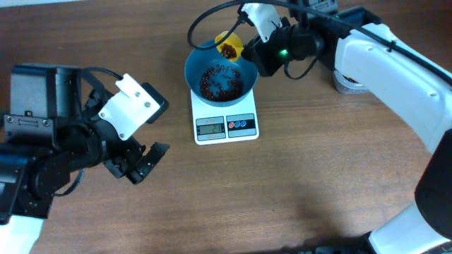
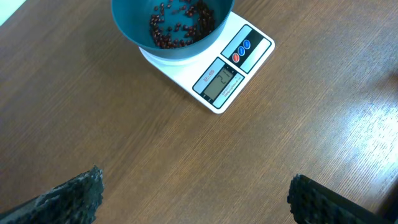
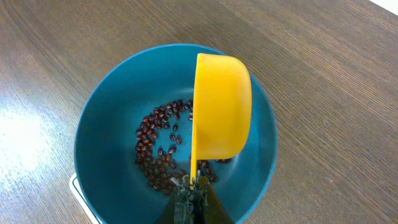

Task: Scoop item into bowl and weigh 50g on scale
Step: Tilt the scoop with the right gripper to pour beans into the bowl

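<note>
The teal-blue bowl (image 1: 240, 63) stands on the white scale (image 1: 212, 113) at the back middle of the table. Dark reddish-brown beans (image 1: 217, 81) lie in its bottom. My right gripper (image 1: 256, 51) is shut on the handle of a yellow scoop (image 1: 229, 46), held tilted over the bowl's far rim with beans in it. In the right wrist view the scoop (image 3: 221, 106) is turned on its side above the beans (image 3: 158, 149) and bowl (image 3: 102, 118), my gripper (image 3: 196, 190) clamped on its handle. My left gripper (image 1: 145, 164) is open and empty over bare table, short of the scale (image 2: 233, 68).
A container (image 1: 347, 81) stands at the back right, mostly hidden behind the right arm. The scale's display (image 2: 217, 84) is lit, and its digits are unclear. The bowl with beans (image 2: 177, 28) shows at the top of the left wrist view.
</note>
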Action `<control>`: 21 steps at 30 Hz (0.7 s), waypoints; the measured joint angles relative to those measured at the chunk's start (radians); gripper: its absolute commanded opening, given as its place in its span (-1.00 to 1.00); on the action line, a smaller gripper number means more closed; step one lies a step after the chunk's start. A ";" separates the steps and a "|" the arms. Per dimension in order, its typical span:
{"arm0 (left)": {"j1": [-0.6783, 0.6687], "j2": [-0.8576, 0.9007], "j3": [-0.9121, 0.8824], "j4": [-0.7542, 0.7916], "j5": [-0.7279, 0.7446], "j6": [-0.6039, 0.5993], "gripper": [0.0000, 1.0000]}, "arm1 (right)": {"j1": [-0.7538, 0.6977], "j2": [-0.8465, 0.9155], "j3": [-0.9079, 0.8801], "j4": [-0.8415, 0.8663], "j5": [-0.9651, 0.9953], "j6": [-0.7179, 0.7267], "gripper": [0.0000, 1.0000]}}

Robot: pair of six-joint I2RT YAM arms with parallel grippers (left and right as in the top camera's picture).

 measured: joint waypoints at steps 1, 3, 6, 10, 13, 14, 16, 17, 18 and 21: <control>0.000 0.000 0.000 0.000 0.000 0.000 0.98 | 0.011 0.000 0.000 0.000 0.007 0.000 -0.92; 0.000 0.000 0.000 0.000 0.000 0.000 0.97 | 0.035 0.000 0.000 0.000 0.039 0.000 -0.92; 0.000 0.000 0.000 0.000 0.000 0.000 0.98 | 0.056 0.000 0.000 -0.001 0.081 -0.001 -0.92; 0.000 0.000 0.000 0.000 0.000 0.000 0.98 | 0.079 0.000 0.000 -0.016 0.137 -0.001 -0.92; 0.000 0.000 0.000 0.000 0.000 0.000 0.98 | 0.096 0.000 0.000 -0.019 0.151 -0.003 -0.92; 0.000 0.000 0.000 0.000 0.000 0.000 0.97 | 0.097 0.000 0.000 -0.034 0.155 -0.003 -0.92; 0.000 0.000 0.000 0.000 0.000 0.000 0.98 | 0.097 0.000 0.000 -0.054 0.159 -0.003 -0.92; 0.000 0.000 0.000 0.001 0.000 0.000 0.97 | 0.097 -0.001 0.000 -0.064 0.159 -0.003 -0.92; 0.000 0.000 0.000 0.001 0.000 0.000 0.98 | 0.097 -0.001 0.000 -0.064 0.159 -0.003 -0.92; 0.000 0.000 0.000 0.001 0.000 0.000 0.98 | 0.097 -0.002 0.000 -0.068 0.159 -0.003 -0.92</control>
